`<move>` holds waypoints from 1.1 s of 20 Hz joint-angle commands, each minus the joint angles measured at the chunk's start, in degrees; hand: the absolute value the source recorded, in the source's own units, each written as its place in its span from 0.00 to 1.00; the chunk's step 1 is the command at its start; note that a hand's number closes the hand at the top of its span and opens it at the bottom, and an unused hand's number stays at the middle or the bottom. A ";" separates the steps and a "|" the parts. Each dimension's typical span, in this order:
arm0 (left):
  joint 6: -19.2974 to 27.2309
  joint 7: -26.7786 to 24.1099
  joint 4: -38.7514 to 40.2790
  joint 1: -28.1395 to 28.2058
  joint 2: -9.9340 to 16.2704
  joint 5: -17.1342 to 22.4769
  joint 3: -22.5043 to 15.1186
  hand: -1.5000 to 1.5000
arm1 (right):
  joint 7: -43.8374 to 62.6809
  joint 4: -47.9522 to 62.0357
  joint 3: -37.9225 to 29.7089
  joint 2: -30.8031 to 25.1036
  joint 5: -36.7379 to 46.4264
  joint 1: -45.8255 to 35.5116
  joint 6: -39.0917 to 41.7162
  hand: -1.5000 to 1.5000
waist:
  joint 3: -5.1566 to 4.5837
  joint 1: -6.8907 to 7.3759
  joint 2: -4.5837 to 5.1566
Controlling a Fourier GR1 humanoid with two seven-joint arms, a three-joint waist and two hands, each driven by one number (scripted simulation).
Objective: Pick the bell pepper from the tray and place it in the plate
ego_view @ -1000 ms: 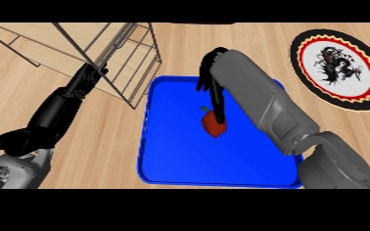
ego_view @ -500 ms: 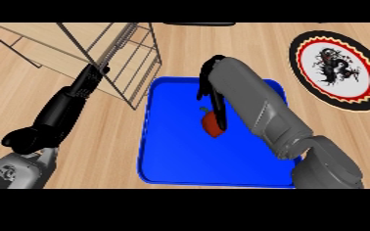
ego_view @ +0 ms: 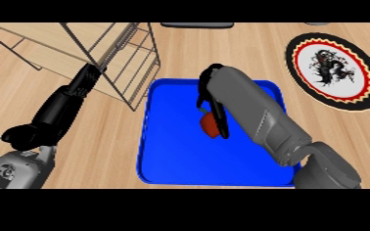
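Fingers point(ego_view: 217, 122) of our right hand point(ego_view: 211, 103) are now open round the bell pepper point(ego_view: 208, 125) in the tray point(ego_view: 166, 161); closing on it comes next

Light is bright and even across the wooden counter point(ego_view: 86, 142), with no single source evident. The blue tray point(ego_view: 173, 161) looks flatly saturated, without glare. The grey forearm point(ego_view: 253, 112) shades gently from pale on top to darker at its side. No cast shadows stand out. Thin rack wires point(ego_view: 119, 54) look slightly jagged.
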 commanded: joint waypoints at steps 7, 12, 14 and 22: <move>-2.43 -0.14 0.39 0.43 -0.35 0.54 3.41 0.50 | -5.96 -8.15 1.86 -1.18 5.22 7.49 2.56 1.00 | 0.31 -0.84 1.19; -1.85 -0.44 0.76 -0.05 -2.08 -1.64 2.48 0.50 | -10.35 -12.44 3.23 -1.81 9.69 10.50 0.25 1.00 | 0.33 -0.85 1.33; -2.34 -0.90 -2.51 3.10 -1.47 -2.33 2.11 0.50 | -8.54 -9.59 1.88 0.40 10.97 9.20 -3.93 1.00 | 0.31 -0.07 1.26; 0.04 0.33 2.18 6.08 -1.64 -1.24 4.39 0.50 | -21.01 -43.60 5.95 -13.60 23.94 8.42 -23.56 1.00 | 1.42 -8.71 -4.50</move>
